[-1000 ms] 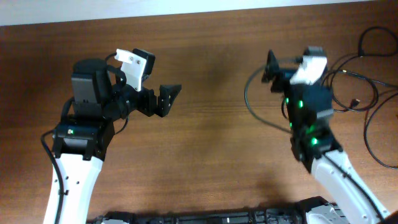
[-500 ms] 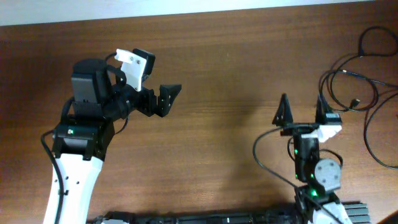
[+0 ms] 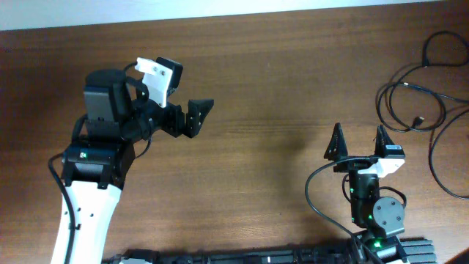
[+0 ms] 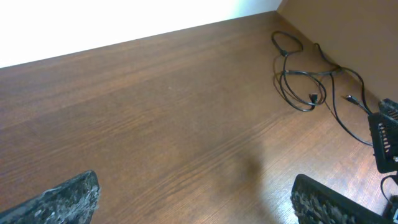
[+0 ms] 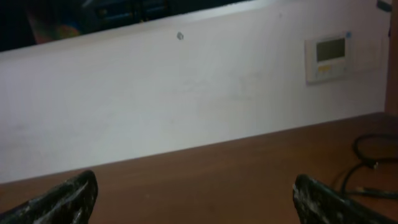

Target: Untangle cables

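Fingers of my right gripper (image 3: 357, 141) wide, empty, near the cables (image 3: 419, 119), left gripper (image 3: 199, 117) likewise wide, well apart from them.

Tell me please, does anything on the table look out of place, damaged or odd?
Nothing looks damaged. The cables lie in loose, overlapping loops at the far right corner of the table. Both arms' jaws stand open, away from them.

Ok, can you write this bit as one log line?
left gripper: open, empty | right gripper: open, empty | thin black cables: loose loops, far right, untouched
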